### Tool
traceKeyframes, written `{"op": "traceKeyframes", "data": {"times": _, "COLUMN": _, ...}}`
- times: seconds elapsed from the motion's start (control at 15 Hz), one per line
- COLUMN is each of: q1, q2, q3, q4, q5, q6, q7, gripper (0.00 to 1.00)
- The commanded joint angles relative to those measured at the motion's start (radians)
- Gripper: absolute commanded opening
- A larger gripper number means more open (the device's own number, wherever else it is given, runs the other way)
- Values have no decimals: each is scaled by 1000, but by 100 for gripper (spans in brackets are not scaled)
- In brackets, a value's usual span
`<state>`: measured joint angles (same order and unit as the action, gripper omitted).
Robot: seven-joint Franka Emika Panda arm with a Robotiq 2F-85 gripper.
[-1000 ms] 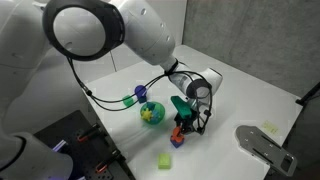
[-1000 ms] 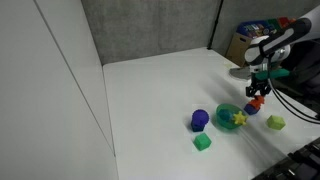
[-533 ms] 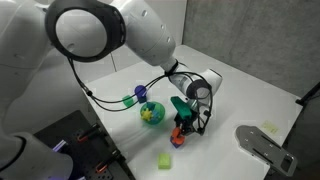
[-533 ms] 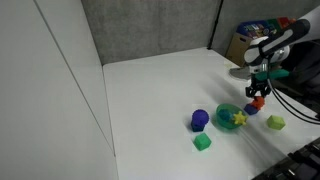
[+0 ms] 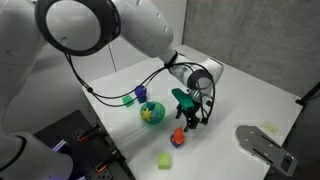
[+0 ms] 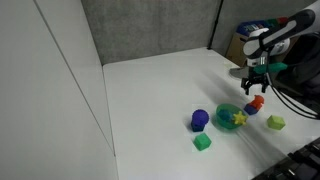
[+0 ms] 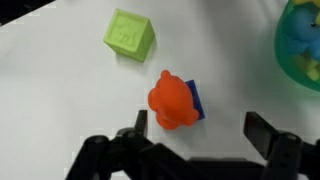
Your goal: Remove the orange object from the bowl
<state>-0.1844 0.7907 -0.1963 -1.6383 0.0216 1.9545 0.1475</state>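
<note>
Wrist view, left to right. A light green plastic cube point(image 7: 129, 36) lies on the white table top point(image 7: 60, 95), well apart from the other items. Near centre, the small orange-red toy piece point(image 7: 171, 100) with a rounded top sits outside the bowl, touching a small blue cube point(image 7: 198, 100) that shows along its right side. This view does not settle whether the piece rests on the cube or only leans against it. At the right edge, the small round green bowl point(image 7: 280, 50) is partly in frame, and its contents are blurred.

The gripper point(image 7: 195, 138) enters from the bottom edge. Its dark fingers point(image 7: 130, 140) stand wide apart with nothing between them. The orange-red toy piece lies just beyond the gap, untouched.

In an exterior view, left to right: a blue-purple rounded toy piece point(image 6: 199, 120) stands near the green bowl point(image 6: 226, 112), which holds a yellow piece point(image 6: 238, 118). The orange-red toy piece point(image 6: 257, 101) is just beside the bowl's right rim. The gripper point(image 6: 252, 88) hangs above it, clear of it. A yellow-green block point(image 6: 275, 123) lies furthest right.

In an exterior view, the orange-red toy piece point(image 5: 179, 134) appears directly over the blue cube point(image 5: 177, 143).
</note>
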Motion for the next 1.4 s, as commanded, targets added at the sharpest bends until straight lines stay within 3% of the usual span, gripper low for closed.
{"op": "traceKeyframes", "data": {"times": 0.0, "q1": 8, "q2": -81, "q3": 30, "q4": -15, "q5": -1, "q6": -34, "q7": -33, "gripper": 100}}
{"op": "traceKeyframes", "data": {"times": 0.33, "q1": 54, "q2": -203, "q3": 58, "q4": -78, "q5": -21, "q6": -3, "q7": -40, "gripper": 100}}
{"op": "traceKeyframes", "data": {"times": 0.93, "q1": 176, "q2": -538, "q3": 83, "q4": -325, "q5": -147, "q6": 36, "q7": 1, "gripper": 100}}
{"op": "traceKeyframes", "data": {"times": 1.33, "q1": 172, "q2": -778, "q3": 115, "q4": -478, "q5": -120, "q6": 102, "q7": -7, "gripper": 100}}
